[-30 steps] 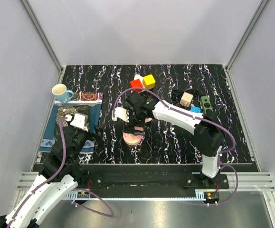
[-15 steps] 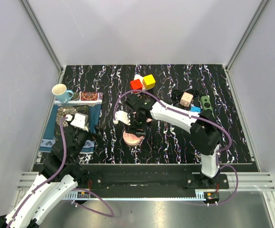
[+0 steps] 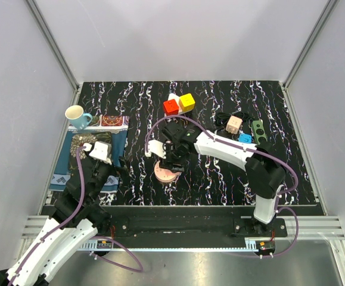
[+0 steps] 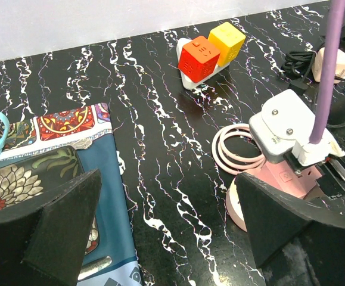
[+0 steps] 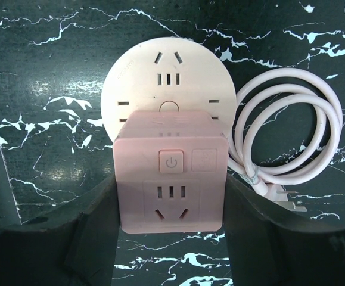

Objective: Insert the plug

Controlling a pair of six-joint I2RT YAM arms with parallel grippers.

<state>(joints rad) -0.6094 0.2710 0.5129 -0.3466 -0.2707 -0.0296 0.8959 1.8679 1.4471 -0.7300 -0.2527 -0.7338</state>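
My right gripper (image 3: 173, 159) is shut on a pink cube-shaped plug adapter (image 5: 171, 179), one finger on each side of it. The adapter is over the right part of a pink round socket base (image 5: 160, 77), which also shows in the top view (image 3: 166, 174). I cannot tell whether the adapter is seated in it. The base's pink cable (image 5: 285, 137) lies coiled to its right. My left gripper (image 3: 103, 170) is open and empty, well above the table between the cloth and the round base (image 4: 244, 205).
A patterned blue cloth (image 3: 92, 149) lies at the left with a light blue mug (image 3: 77, 115) behind it. Red (image 3: 171, 106) and yellow (image 3: 187, 102) cubes stand at the back. A beige cube (image 3: 234, 124), a black cable and a green strip (image 3: 258, 130) are at the right.
My right gripper has shifted a little right and nearer and closed on the pink adapter, closer over the round base. The left arm has not moved.
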